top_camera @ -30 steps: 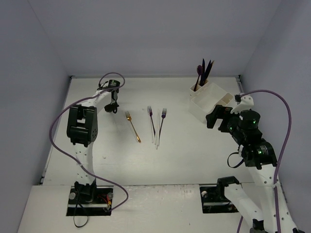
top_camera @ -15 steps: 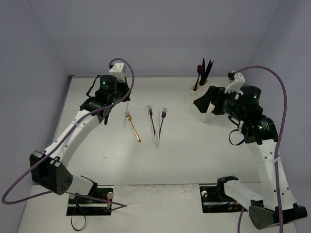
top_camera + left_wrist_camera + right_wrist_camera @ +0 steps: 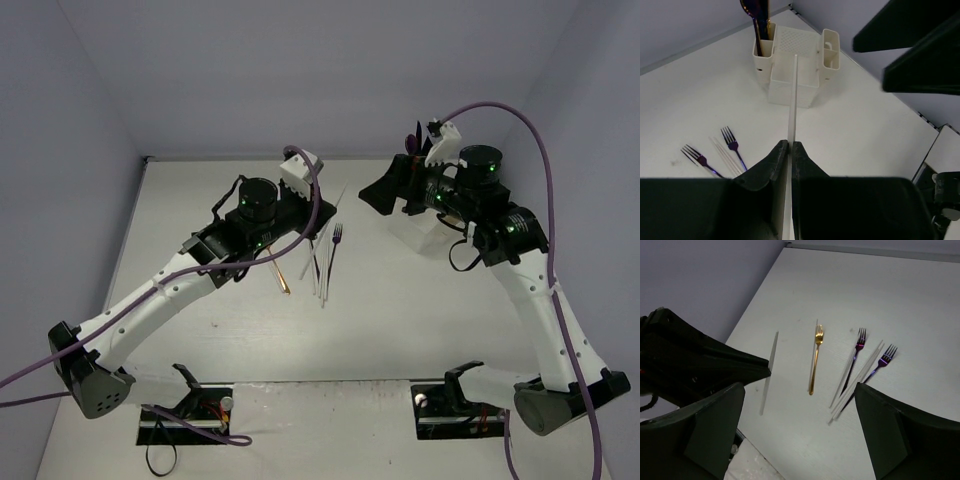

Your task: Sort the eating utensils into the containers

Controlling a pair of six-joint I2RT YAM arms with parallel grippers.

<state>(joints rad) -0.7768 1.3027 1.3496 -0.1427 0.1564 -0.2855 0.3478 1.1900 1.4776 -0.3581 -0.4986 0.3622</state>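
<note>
The left claw [image 3: 790, 146] is closed tight on a clear utensil [image 3: 793, 100], which points straight at the organizer [image 3: 807, 92] but stops short of it and is raised off the table. I judge the step to be the handover to the right claw. To do it well, bring the utensil between the right claw's fingers, and let them close on it before letting go, so it does not fall. The cup [image 3: 831, 55] on the organizer's far right seems the likely final target: something pale shows inside, though I cannot tell what. The opposite cup [image 3: 764, 57] already holds dark purple and gold handles [image 3: 759, 15].

The right claw [image 3: 800, 390] is spread wide and holds nothing. It hangs right at the organizer and is about to take the utensil.

The held utensil is a thin, pale, translucent strip seen edge-on, so its type is unclear. A gold fork [image 3: 815, 360], two purple forks [image 3: 859, 347] and more clear pieces [image 3: 856, 377] lie well apart from the organizer.
</note>
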